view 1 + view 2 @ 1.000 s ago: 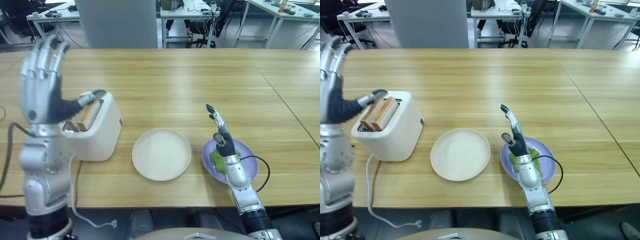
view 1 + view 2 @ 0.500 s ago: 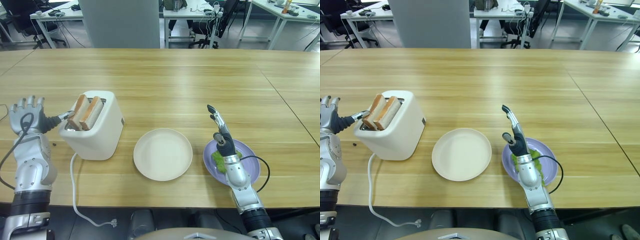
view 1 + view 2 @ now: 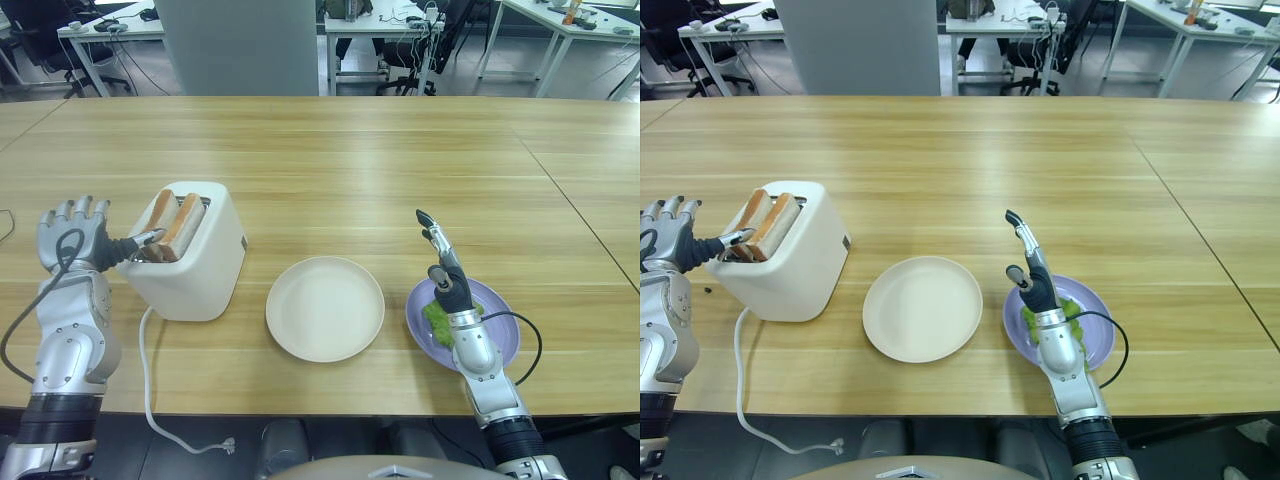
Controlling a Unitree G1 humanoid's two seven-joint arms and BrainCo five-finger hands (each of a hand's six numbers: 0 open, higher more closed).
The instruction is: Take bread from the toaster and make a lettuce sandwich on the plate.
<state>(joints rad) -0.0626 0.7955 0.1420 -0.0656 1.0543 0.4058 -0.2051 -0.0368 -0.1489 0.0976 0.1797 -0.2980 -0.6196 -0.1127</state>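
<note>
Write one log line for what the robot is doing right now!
left hand: open, beside toaster | bread: in toaster, not yet taken | plate: beside toaster | right hand: open, over lettuce

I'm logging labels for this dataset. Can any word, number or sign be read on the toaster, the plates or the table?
No text can be read anywhere.
Toaster: a small dark mark on its side, too small to read.
Cream plate, purple plate, table: no print on them.
</note>
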